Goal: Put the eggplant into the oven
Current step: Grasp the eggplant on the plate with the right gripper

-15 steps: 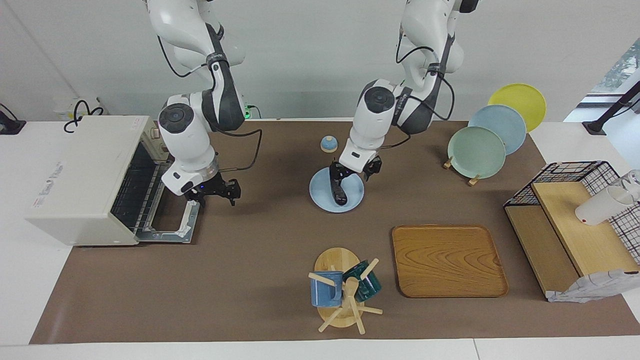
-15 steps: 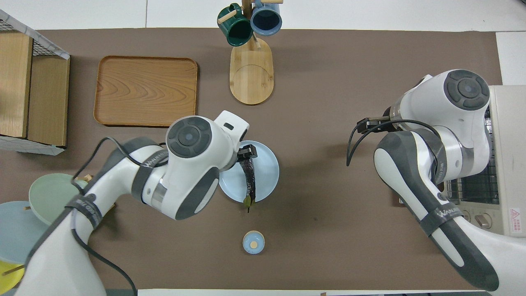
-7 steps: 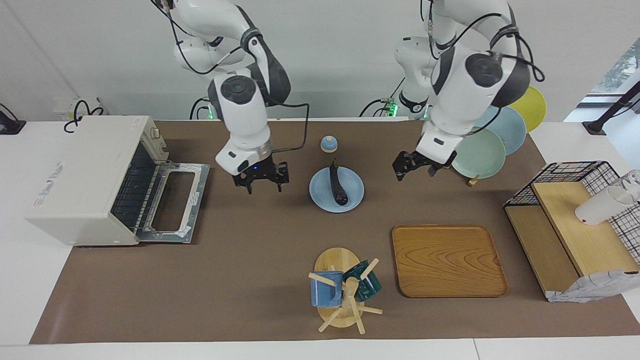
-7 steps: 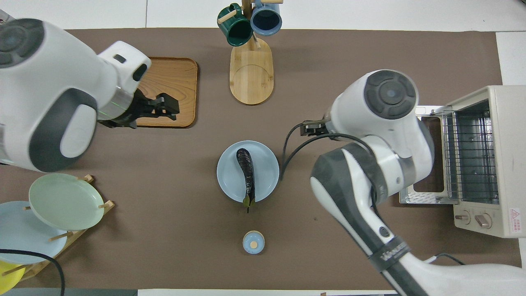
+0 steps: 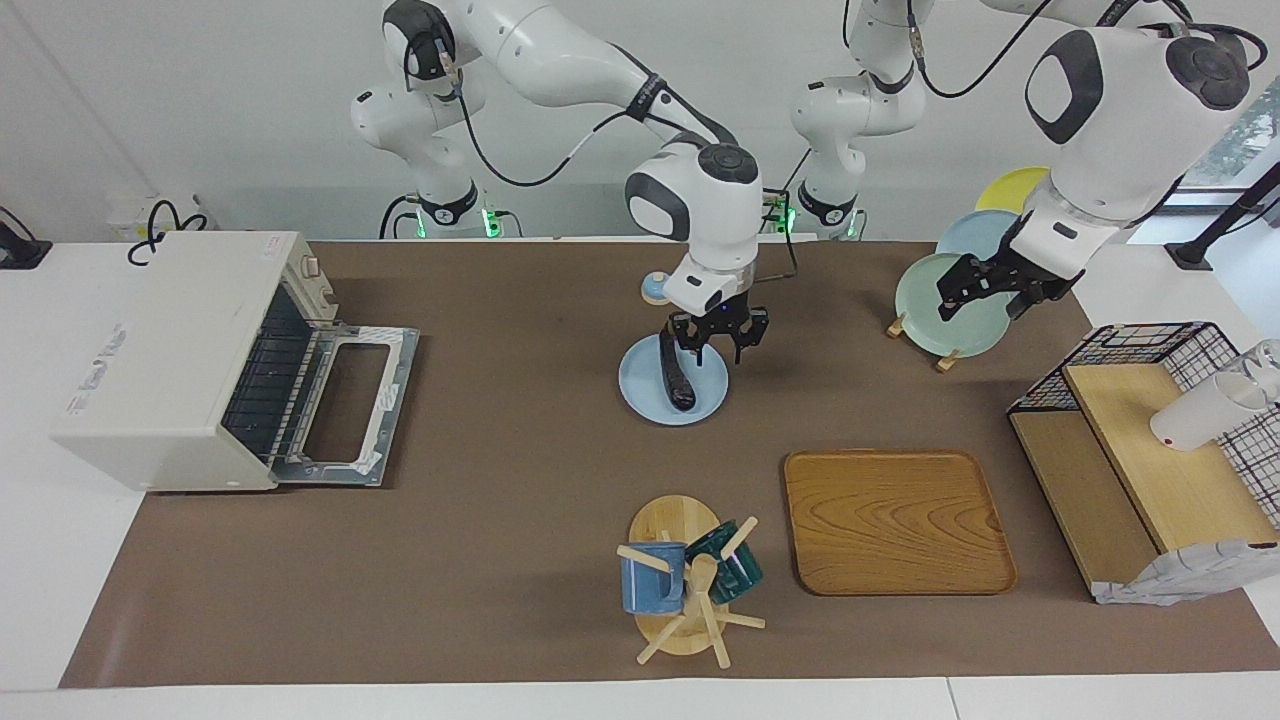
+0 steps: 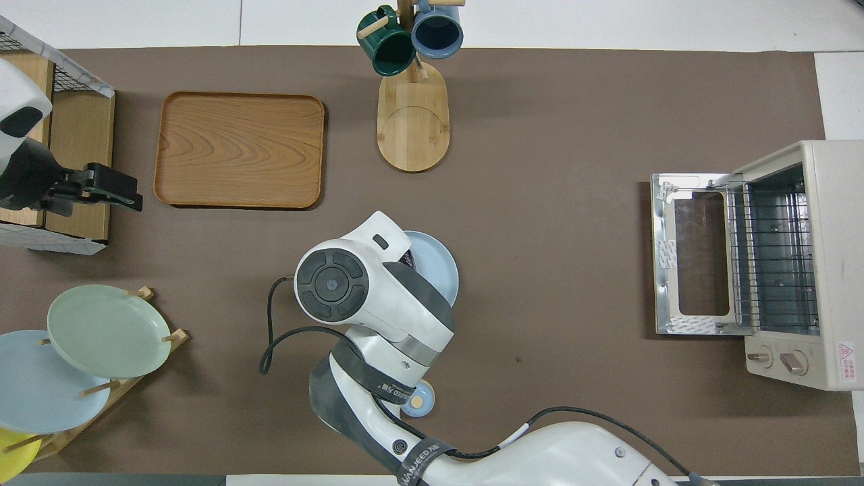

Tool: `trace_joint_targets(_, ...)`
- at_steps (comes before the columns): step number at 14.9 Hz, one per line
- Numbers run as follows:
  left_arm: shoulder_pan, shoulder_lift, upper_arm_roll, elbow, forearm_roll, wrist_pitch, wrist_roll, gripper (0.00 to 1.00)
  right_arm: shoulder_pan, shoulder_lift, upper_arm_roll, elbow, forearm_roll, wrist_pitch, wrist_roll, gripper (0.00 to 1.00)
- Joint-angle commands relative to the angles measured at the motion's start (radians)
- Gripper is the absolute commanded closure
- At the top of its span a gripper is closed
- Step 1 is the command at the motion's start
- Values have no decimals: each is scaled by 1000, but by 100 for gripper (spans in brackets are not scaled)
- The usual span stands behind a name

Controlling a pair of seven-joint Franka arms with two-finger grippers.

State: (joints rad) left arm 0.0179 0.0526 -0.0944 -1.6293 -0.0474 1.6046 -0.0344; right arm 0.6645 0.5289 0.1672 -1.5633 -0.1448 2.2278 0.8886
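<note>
The dark purple eggplant [image 5: 678, 375] lies on a pale blue plate [image 5: 640, 385] in the middle of the table. My right gripper [image 5: 718, 345] hangs just over the plate beside the eggplant, fingers apart, nothing between them. In the overhead view the right arm covers the eggplant and much of the plate [image 6: 440, 270]. The cream oven [image 5: 170, 350] stands at the right arm's end of the table, its door [image 5: 345, 400] dropped open and its rack showing [image 6: 773, 253]. My left gripper [image 5: 988, 288] is open and empty, up by the wire-and-wood shelf.
A small blue lid [image 6: 417, 399] sits nearer the robots than the plate. A wooden tray [image 5: 895, 520] and a mug tree [image 5: 690, 580] lie farther out. Upright plates in a rack [image 5: 950, 305] and a wire-and-wood shelf [image 5: 1150, 440] stand at the left arm's end.
My right gripper has swung from the oven door across to the plate. My left gripper has drawn away from the eggplant up toward the wire-and-wood shelf.
</note>
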Motion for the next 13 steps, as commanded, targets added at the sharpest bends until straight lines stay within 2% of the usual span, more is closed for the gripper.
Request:
trace_joint_targets(1,2,-72,-10,-103,21,14,4,0,-13,-12,1,-52,-13,67,7,41)
trace_joint_targets(4,-10,-76,-8,-93,21,20,-10,0,15,-7,1,-101,-12,128,13,41)
trace_joint_targets(10,-65,-109,44,-58,18,-49,-9,0,17,-9,1,-144,-19,139,9,43)
trace_joint_targets(13,-65,-132,44,-105,20,-40,1,0,17,-15,1,-181,-19,174,9,47)
